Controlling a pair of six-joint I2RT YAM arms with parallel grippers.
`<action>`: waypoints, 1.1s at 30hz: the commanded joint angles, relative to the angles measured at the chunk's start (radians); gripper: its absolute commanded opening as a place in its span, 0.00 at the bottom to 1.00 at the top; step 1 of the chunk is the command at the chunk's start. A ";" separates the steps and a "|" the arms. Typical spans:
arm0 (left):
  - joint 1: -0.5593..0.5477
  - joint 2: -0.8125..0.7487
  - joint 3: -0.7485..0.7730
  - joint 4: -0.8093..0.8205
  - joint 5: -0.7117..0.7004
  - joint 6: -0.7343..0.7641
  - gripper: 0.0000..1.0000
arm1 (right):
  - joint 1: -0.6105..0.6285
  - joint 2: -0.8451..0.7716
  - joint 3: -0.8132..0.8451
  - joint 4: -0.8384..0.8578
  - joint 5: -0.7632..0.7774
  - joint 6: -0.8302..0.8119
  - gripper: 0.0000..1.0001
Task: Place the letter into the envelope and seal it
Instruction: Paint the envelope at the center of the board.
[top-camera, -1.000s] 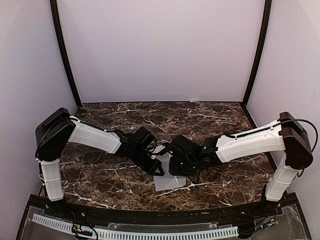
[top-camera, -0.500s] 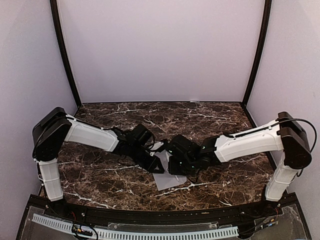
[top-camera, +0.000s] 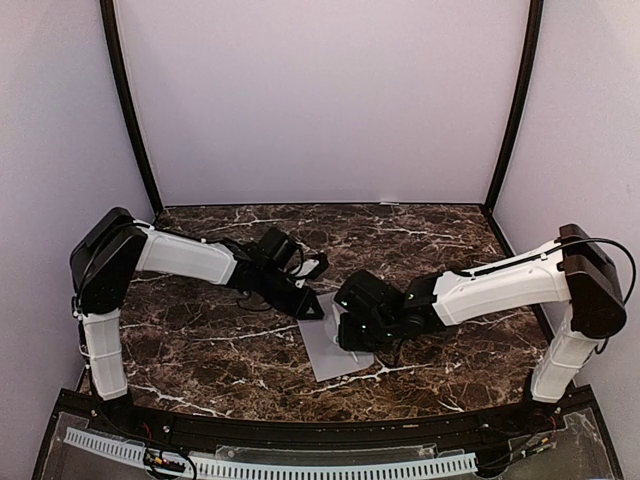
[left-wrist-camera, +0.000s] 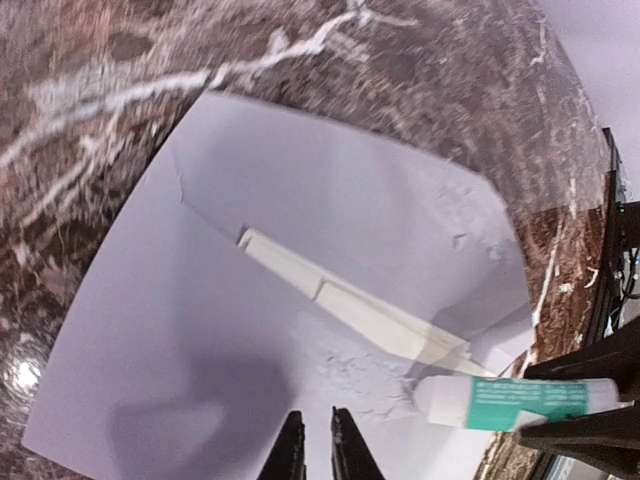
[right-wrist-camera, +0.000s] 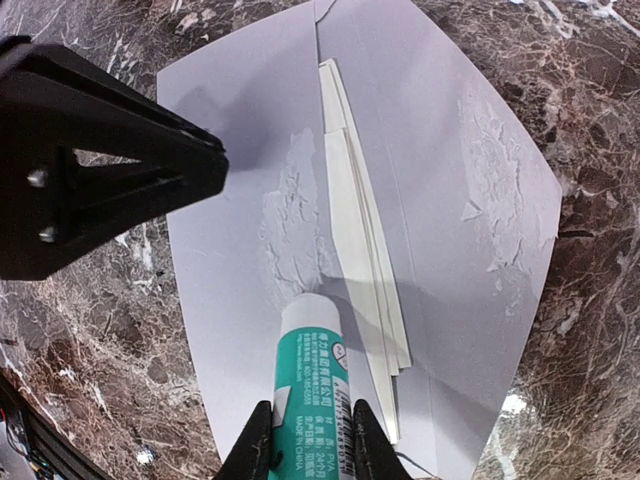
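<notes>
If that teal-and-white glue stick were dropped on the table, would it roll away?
Likely yes: the teal-and-white glue stick is a round tube, so it may roll. It seems rigid, undented in the right gripper.

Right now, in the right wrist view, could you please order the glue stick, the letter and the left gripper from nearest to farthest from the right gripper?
1. glue stick: clamped in the right gripper.
2. letter: on the envelope, just right of the stick.
3. left gripper: far left.
</notes>
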 joint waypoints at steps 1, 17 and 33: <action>-0.004 0.044 0.002 -0.058 -0.043 0.029 0.09 | -0.005 -0.022 -0.007 -0.002 0.003 -0.010 0.02; -0.005 0.095 -0.017 -0.090 -0.076 0.052 0.00 | -0.022 0.044 0.064 -0.051 0.014 -0.005 0.00; -0.004 0.115 -0.010 -0.091 -0.042 0.046 0.00 | -0.041 0.100 0.120 -0.073 0.069 -0.003 0.00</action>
